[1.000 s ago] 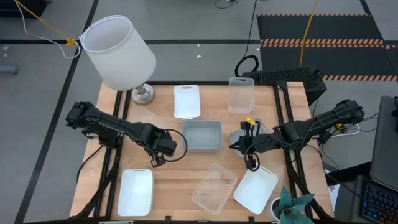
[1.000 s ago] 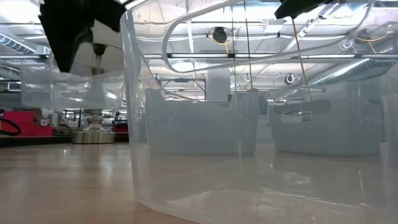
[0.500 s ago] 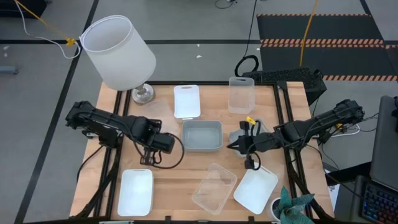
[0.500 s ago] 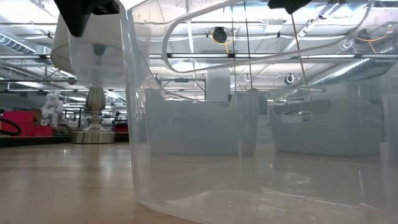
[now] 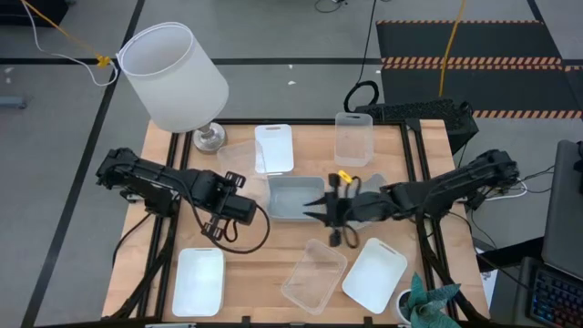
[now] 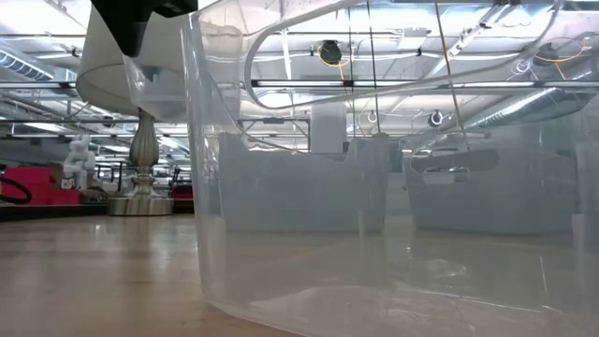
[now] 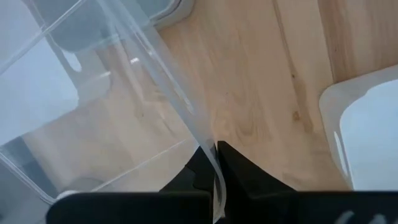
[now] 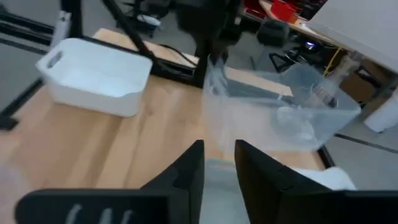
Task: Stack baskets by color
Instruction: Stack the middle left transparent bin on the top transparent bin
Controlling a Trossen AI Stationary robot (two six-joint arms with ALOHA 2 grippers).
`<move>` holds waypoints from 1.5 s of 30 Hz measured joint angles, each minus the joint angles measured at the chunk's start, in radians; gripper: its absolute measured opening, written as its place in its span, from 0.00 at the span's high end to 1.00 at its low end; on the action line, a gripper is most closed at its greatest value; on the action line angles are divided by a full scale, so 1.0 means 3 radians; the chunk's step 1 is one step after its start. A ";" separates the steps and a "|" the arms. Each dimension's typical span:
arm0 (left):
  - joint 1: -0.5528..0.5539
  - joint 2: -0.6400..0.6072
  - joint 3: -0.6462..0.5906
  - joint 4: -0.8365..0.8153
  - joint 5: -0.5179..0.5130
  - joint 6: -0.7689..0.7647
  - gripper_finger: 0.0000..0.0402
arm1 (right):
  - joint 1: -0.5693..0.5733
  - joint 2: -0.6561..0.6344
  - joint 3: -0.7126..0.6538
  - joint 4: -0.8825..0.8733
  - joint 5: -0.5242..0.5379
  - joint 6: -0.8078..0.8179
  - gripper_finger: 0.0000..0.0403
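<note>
Where arms reach: wooden table (image 5: 264, 264).

Clear basket (image 5: 235, 159) lifted, tilted, wall pinched in left fingers (image 7: 239, 171). Grey-blue basket (image 5: 293, 198) upright, worktop centre. White baskets: one rear centre (image 5: 273, 148), one front left (image 5: 199, 280), one front right (image 5: 374, 273). Clear ones: rear right (image 5: 353, 138), front centre (image 5: 314, 275), tilted.

The right gripper (image 5: 321, 204) is now over the grey-blue basket (image 5: 293, 197). The left gripper (image 5: 221, 181) lifts a clear basket (image 5: 237, 160) nearer the lamp (image 5: 173, 76).
</note>
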 joint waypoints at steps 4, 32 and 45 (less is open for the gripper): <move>0.0000 0.0000 0.0000 0.0081 -0.0035 0.0046 0.98 | -0.0095 0.0449 0.0408 -0.0036 -0.0003 -0.0268 0.73; -0.0009 0.0004 0.0000 0.0561 -0.0397 0.0322 0.99 | -0.0432 0.1035 0.0869 -0.0256 -0.0095 -0.1099 0.75; -0.0131 0.0004 -0.0004 0.0730 -0.0521 0.0298 0.97 | -0.0430 0.1037 0.0867 -0.0553 -0.0095 -0.1149 0.86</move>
